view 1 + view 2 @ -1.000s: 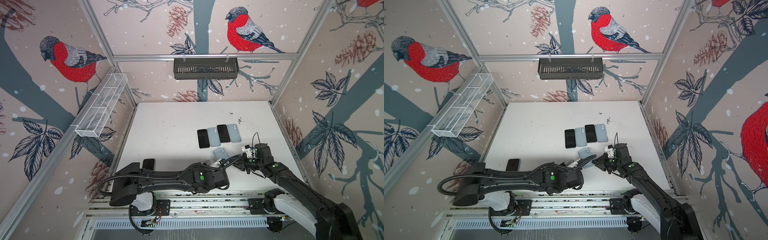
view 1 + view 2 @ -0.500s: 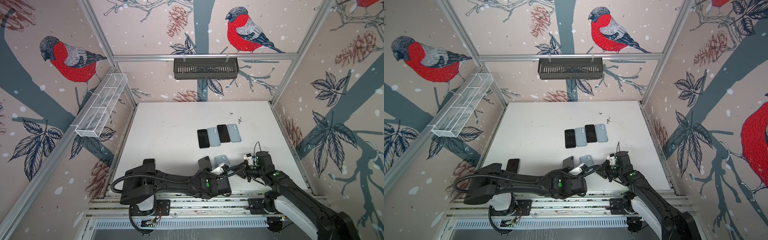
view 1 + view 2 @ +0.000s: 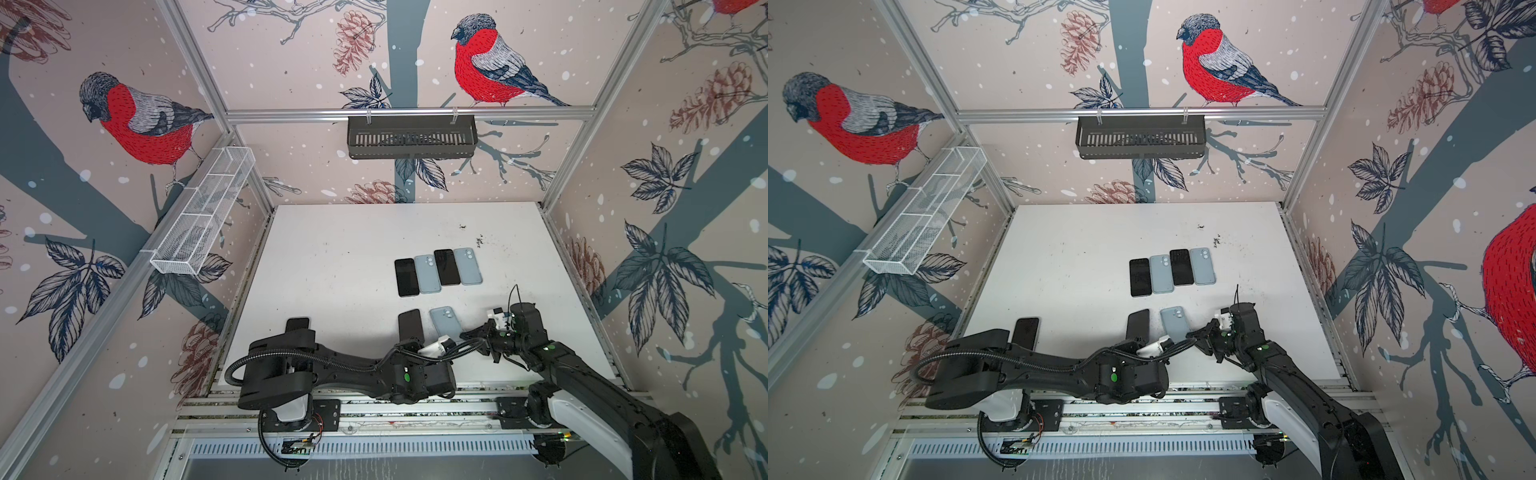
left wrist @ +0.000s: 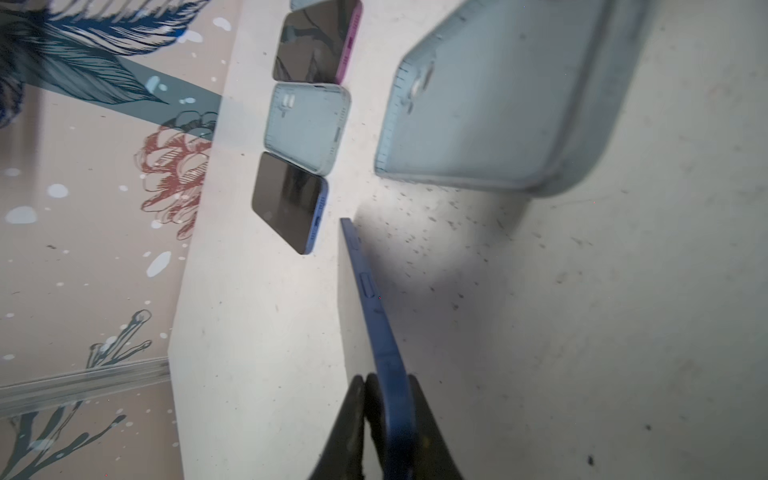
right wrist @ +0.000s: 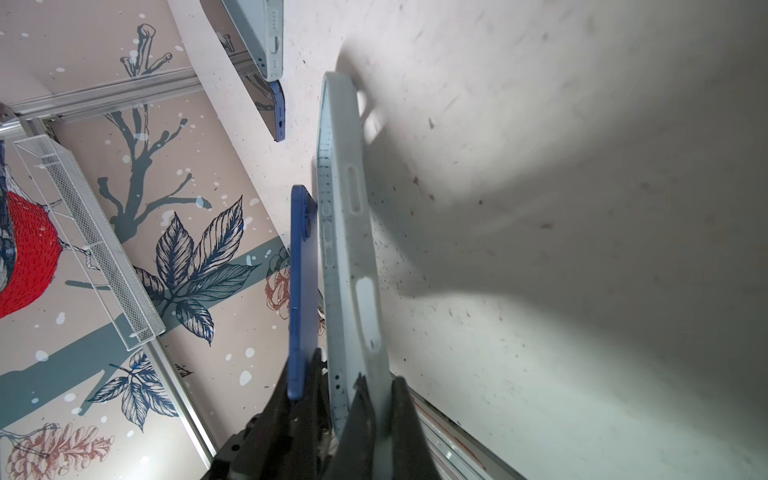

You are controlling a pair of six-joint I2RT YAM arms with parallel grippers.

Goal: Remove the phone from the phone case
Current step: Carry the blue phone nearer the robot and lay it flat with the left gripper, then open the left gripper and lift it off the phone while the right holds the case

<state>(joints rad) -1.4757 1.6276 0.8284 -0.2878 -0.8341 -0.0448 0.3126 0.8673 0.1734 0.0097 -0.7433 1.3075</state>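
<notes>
The phone [image 3: 410,324], blue-edged with a dark screen, is out of the light blue phone case [image 3: 444,322] and lies just left of it near the table's front, in both top views. My left gripper [image 4: 388,380] is starting to open around the phone's near end [image 4: 365,291], one finger on each face. My right gripper [image 5: 380,382] is shut on the near wall of the empty case [image 5: 349,228], which hangs a little above the table and casts a shadow. In the right wrist view the phone [image 5: 301,270] stands close beside the case, apart from it.
Two dark phones [image 3: 406,277] [image 3: 446,267] and two light blue cases [image 3: 428,273] [image 3: 467,266] lie in a row behind. Another dark phone [image 3: 297,323] sits at the front left. A black basket [image 3: 411,137] hangs on the back wall, a white wire basket [image 3: 203,216] on the left wall.
A second ago the phone was already out of the case, each in its own gripper. The phone has since come down with my left gripper; the case stayed in my right gripper.
</notes>
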